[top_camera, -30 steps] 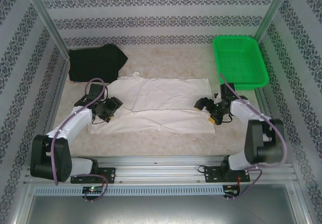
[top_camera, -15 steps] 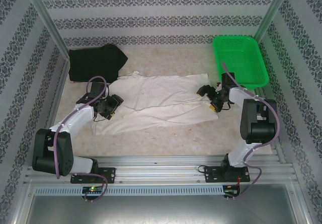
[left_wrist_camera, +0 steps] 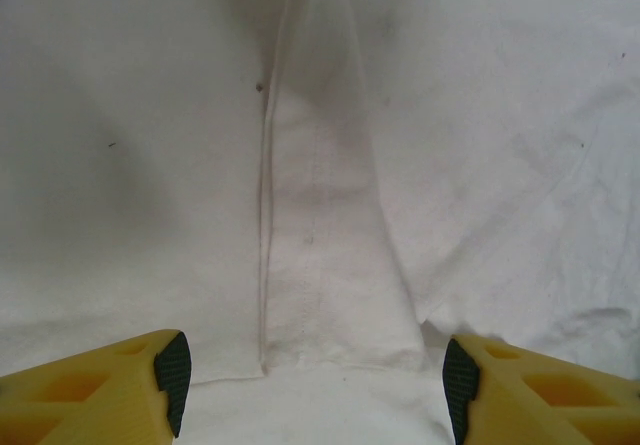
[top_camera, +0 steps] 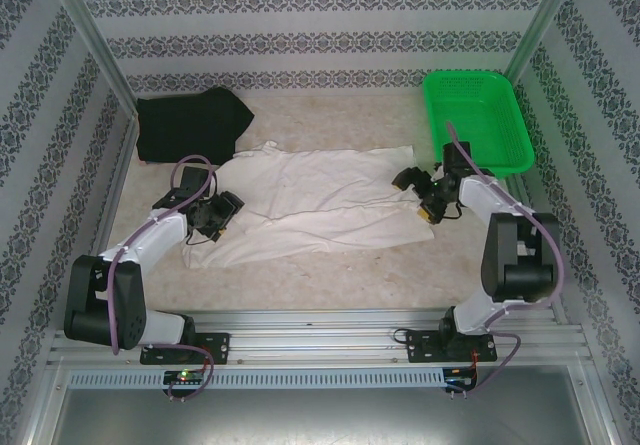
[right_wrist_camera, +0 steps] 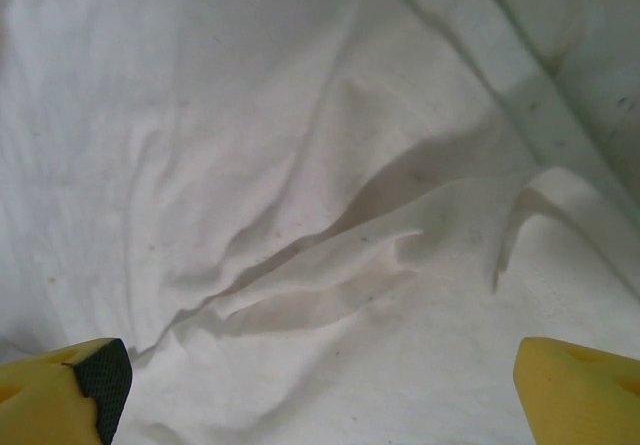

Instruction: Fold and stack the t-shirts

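Pale table (top_camera: pixel 330 277) — left gripper (left_wrist_camera: pixel 310 385) and right gripper (right_wrist_camera: pixel 315 380) gape empty over the cream t-shirt (top_camera: pixel 320 200)

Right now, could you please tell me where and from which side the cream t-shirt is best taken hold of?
Probably by its two short ends, from above: the cream t-shirt lies flat, so only edges and ridges offer a pinch. A stitched fold sits inside the open left gripper; a raised wrinkle lies before the open right gripper.

no legible text, labels, numbers (wallpaper (top_camera: pixel 300 3) print ornamental, not lettering).
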`<state>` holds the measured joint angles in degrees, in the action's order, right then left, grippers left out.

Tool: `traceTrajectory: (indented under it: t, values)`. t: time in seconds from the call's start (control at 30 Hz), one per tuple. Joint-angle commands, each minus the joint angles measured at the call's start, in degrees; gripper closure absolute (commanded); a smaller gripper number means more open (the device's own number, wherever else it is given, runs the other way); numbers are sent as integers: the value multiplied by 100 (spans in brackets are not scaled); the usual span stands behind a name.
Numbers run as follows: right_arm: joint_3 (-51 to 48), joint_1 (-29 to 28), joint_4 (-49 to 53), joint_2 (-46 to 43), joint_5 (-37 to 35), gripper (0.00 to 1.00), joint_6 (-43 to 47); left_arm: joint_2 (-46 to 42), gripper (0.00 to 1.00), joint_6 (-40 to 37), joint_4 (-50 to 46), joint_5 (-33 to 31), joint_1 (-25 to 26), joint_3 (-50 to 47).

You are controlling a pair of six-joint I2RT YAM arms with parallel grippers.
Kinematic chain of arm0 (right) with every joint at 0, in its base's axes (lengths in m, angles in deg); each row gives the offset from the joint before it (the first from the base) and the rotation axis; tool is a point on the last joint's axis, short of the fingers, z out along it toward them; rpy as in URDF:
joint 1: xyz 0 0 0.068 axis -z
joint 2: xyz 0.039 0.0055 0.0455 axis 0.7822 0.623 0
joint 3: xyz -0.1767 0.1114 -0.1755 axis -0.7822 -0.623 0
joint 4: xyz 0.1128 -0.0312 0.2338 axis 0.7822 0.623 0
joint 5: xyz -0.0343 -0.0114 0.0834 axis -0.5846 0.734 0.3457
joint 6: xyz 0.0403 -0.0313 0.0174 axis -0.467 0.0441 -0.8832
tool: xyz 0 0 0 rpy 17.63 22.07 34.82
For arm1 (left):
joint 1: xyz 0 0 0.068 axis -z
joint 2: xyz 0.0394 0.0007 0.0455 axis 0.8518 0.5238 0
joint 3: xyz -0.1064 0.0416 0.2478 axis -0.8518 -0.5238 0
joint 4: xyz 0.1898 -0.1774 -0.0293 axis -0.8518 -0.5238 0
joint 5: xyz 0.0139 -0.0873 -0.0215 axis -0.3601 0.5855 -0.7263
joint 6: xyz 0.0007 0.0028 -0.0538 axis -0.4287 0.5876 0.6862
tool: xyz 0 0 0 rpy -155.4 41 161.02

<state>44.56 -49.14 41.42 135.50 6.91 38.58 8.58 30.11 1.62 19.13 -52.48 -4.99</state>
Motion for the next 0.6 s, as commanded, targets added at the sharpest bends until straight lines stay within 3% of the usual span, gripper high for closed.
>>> traceTrajectory:
  t: [0.0,0.57]
  values:
    - [61,-65,-293,244,85,2,-349,-210,31,43,46,-142,4,-21]
    - [1197,19,-399,1380,-226,2,-219,-678,31,-10,-131,-155,-39,-382]
